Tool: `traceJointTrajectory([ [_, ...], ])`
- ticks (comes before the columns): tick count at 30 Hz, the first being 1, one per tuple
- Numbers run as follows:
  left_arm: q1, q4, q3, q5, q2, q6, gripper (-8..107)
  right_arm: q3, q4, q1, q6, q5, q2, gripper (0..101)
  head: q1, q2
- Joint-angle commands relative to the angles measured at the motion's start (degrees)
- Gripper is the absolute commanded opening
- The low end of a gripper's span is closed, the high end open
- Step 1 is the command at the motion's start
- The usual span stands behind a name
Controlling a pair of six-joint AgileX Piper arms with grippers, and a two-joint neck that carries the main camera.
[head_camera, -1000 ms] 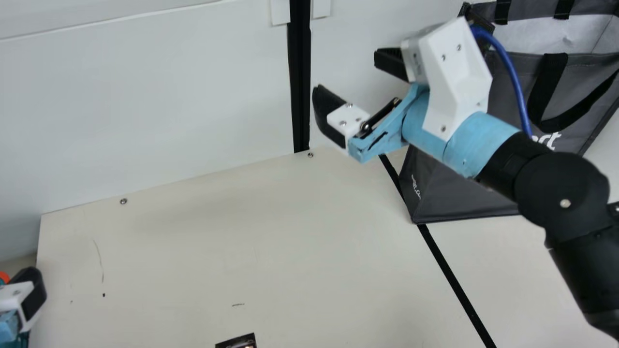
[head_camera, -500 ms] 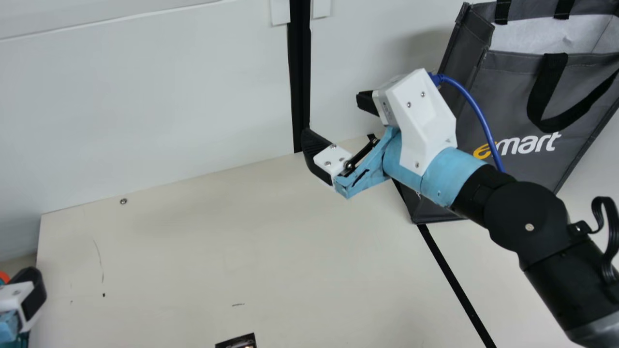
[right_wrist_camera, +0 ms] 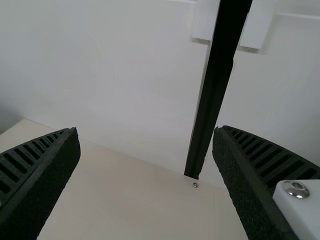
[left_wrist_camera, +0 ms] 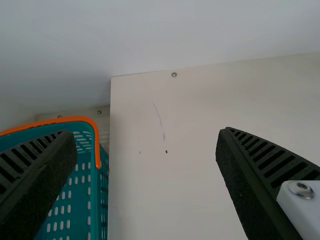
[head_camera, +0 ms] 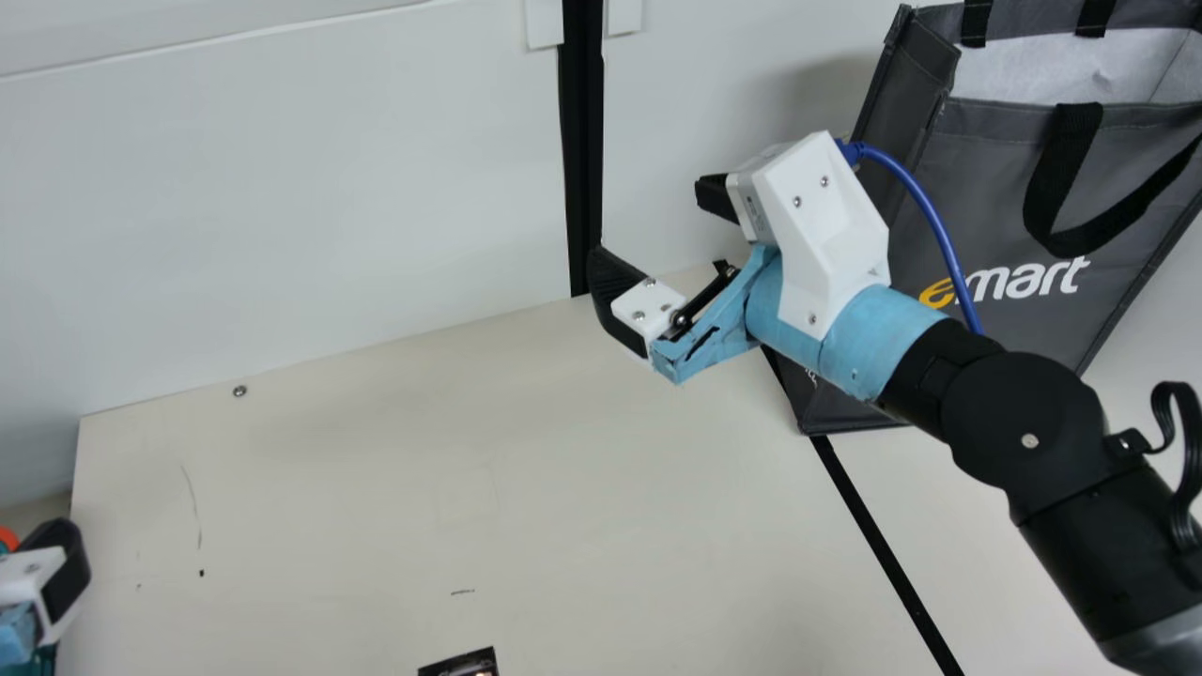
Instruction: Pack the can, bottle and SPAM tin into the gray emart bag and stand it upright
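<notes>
1. R gripper: black ribbed fingers spread wide, nothing betw. them. Over the last sec. it came down and away from the bag's top corner, then all but stopped; bag unmoved. Reads as a retreat after work at the bag, so packing is prob. late-stage or done (judgement).

2. Just behind R fingertips, wrist side, partly hidden by the arm: tall gray fabric emart bag w/ black strap handles. Stands upright on the cream tabletop, near the white wall. Mouth open, white lining visible; contents n/d, can't tell if can, bottle & SPAM tin are in.

3. Ahead of R fingertips: black vertical strip on the wall.

4. Farther, well apart from R gripper: small dark flat-looking item, cut off at main view's lower edge; ID unclear.

5. Farthest from R: L gripper, also released, nothing held, pos. unchanged. Right by it, teal plastic basket w/ orange rim; perforated walls seen, contents n/d.

6. Next (judgement): keep R clear; a snagged strap could tip the bag. Confirm contents, then park.
</notes>
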Motion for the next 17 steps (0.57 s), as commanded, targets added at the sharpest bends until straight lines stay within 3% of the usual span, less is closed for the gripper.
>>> traceJointTrajectory([
  [1, 0.00, 0.00, 0.00, 0.00, 0.00, 0.00, 90, 0.00, 0.00, 0.00, 0.00, 0.00, 0.00, 95, -1.30, -0.05],
  [17, 0.00, 0.00, 0.00, 0.00, 0.00, 0.00, 90, 0.00, 0.00, 0.00, 0.00, 0.00, 0.00, 95, -1.30, -0.05],
])
